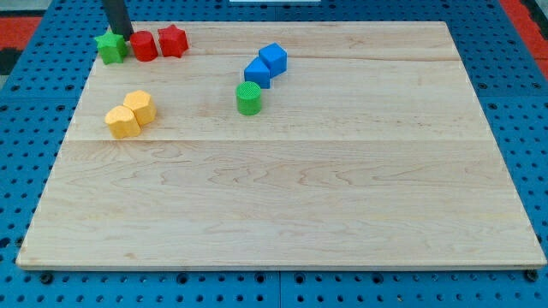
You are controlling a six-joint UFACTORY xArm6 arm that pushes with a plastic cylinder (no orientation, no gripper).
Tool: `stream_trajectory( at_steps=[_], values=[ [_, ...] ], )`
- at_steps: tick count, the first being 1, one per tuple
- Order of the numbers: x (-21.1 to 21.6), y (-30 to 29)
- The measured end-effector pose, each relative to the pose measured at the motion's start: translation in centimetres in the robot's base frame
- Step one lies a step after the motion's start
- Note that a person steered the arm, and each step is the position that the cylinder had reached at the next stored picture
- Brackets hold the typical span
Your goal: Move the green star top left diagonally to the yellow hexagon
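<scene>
While my tip [125,36] is sitting at the upper left of the frame, the dark rod is coming down from the top edge, leaning a bit to the view's left w/ its upper part cut off by the frame. No pincer on this arm, only the rod, so nothing is being held. The tip is standing just behind the gap btw. the green star [111,48] and the red cylinder [144,46]; I cannot tell if it is touching either. The red star [173,41] is lying right beside the cylinder, the three making one row along the top edge of the wooden board [282,205].

Below them, well apart, a yellow hexagon and a yellow heart block are touching each other. Near the centre top, a blue cube and a blue triangle block are sitting corner to corner, w/ a green cylinder [249,98] just below.
</scene>
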State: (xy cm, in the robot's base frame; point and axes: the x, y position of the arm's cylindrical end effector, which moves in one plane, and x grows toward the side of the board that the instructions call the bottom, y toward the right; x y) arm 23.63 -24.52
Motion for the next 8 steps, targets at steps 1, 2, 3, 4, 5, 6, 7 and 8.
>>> stream_trajectory(
  at_steps=[1, 2, 3, 4, 5, 6, 7, 8],
  values=[
    [0.0, -0.1],
    [-2.5, -0.1],
    [-2.8, -1.9],
    [-1.2, -2.1],
    [0.5, -2.1],
    [1.7, -2.1],
    [2.8, -2.1],
    [4.0, -1.7]
  ],
)
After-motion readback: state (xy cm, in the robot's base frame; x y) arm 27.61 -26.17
